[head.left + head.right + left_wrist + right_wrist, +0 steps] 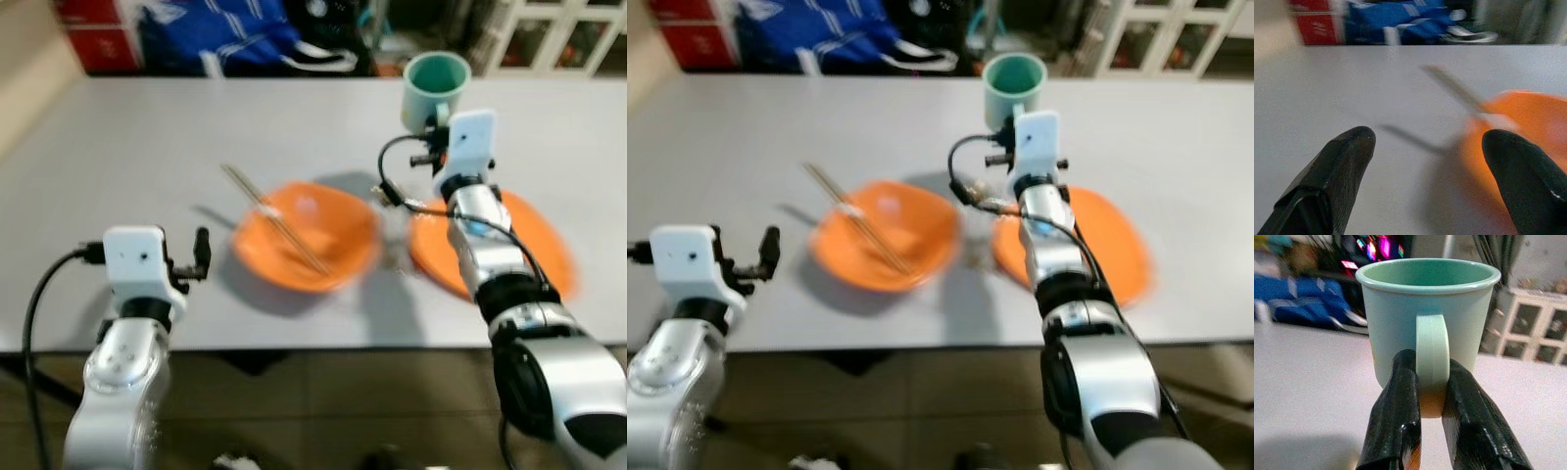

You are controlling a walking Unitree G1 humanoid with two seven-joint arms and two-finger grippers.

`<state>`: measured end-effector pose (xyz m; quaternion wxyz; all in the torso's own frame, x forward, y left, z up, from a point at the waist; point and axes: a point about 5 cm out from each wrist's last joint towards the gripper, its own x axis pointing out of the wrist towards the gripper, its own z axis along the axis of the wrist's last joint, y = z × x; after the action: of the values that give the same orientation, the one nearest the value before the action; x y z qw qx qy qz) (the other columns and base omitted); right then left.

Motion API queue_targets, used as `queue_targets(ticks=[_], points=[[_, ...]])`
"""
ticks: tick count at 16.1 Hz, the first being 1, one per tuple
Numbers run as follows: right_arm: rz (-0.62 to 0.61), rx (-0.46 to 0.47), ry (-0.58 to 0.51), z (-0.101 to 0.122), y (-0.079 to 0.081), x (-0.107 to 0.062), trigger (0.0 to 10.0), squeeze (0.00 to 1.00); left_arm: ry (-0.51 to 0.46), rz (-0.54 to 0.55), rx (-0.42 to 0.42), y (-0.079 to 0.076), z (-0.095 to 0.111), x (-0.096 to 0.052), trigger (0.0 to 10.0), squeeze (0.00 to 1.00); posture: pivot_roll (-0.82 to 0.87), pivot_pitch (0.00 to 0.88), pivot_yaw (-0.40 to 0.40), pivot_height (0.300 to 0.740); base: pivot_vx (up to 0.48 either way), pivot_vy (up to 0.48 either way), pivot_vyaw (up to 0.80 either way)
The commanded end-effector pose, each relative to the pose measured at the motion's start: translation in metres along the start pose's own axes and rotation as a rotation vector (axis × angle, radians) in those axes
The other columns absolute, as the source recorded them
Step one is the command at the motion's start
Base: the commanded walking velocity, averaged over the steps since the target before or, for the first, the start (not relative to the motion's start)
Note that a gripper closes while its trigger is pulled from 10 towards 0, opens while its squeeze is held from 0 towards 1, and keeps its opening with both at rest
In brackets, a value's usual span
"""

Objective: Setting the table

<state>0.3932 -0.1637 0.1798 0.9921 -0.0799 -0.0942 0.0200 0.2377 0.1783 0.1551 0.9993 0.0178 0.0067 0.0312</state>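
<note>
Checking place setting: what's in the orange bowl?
A pair of chopsticks lies in the orange bowl, the upper ends sticking out over its rim. The picture is blurred; the bowl floor under the chopsticks is hidden. No food can be made out.

2 silver arms, white wrist camera blocks, looping black cables, black-fingered left end effector [201,251], right end effector [1431,404]

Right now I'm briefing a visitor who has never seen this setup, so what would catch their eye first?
Probably the mint green mug, held by its handle between the right gripper's black fingers, past the far edge of the orange plate. Next, the orange bowl at the middle of the grey table, with chopsticks leaning out over its rim. The left gripper hovers open beside the bowl.
</note>
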Motion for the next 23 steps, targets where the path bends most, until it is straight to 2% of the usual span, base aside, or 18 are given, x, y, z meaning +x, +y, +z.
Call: queue_targets(ticks=[1,8,12,18,23], points=[[0.021,-0.002,-0.042,0.012,0.005,0.005,10.0,0.00,-0.003,0.019,0.014,0.005,0.001,-0.001,10.0,0.00,0.01,0.061,0.018,0.740,0.000,0.000,0.00],[0.046,-0.020,-0.039,0.015,0.010,0.008,10.0,0.00,-0.001,0.025,0.012,0.006,-0.001,0.000,10.0,0.00,0.01,0.060,0.013,0.740,0.000,0.000,0.00],[0.034,-0.039,0.002,0.006,0.008,0.005,10.0,0.00,0.007,0.025,0.010,0.006,-0.002,-0.001,10.0,0.00,0.01,0.063,0.016,0.740,0.000,0.000,0.00],[0.060,-0.047,0.000,0.016,0.016,0.014,10.0,0.00,0.005,0.027,0.021,0.008,-0.001,-0.002,10.0,0.00,0.04,0.064,0.013,0.740,0.000,0.000,0.00],[0.069,-0.053,0.059,0.007,0.026,0.013,10.0,0.00,0.005,0.033,0.032,0.012,0.001,-0.003,10.0,0.00,0.05,0.070,0.025,0.740,0.000,0.000,0.00]])
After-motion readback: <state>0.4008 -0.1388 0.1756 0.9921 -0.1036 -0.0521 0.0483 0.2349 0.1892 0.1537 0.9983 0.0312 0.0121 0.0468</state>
